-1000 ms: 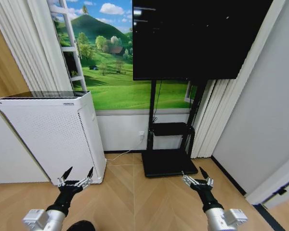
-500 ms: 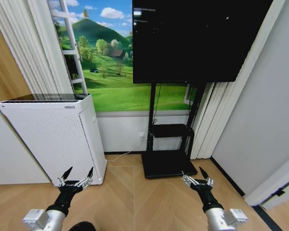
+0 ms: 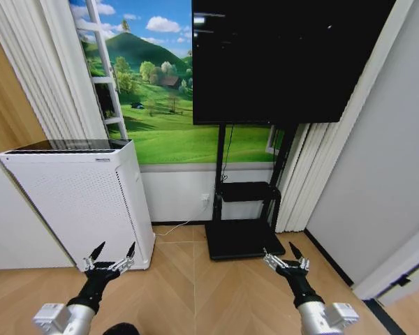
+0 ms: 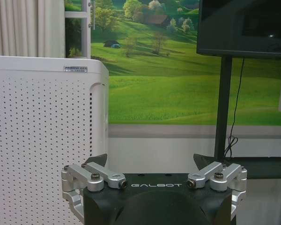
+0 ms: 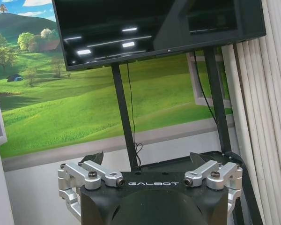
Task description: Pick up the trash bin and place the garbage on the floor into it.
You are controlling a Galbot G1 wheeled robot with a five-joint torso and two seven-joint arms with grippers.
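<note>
1. Against the earlier head views, the whole scene is seen to have slid downward: the tall white perforated appliance sits lower in the picture, and more of the green hill mural is shown above it. This is a shift of the camera; no object is seen to have been moved.
2. Both grippers are held in the same spots in the picture as before, low in front of the robot above the wooden herringbone floor.
3. One left gripper is counted; it is held just in front of the white appliance's lower right corner, with its two fingers spread wide and nothing between them.
4. One right gripper is counted; it is held well to the right of the appliance, near the black base plate of the television stand, with its two fingers likewise spread and empty.
5. One large black television screen is counted, mounted on the stand to the right of the appliance.
6. One white window frame is seen behind the appliance, against the mural.
7. A small dark rounded shape is seen at the bottom edge between the arms, below the appliance; whether it is the trash bin cannot be told.
</note>
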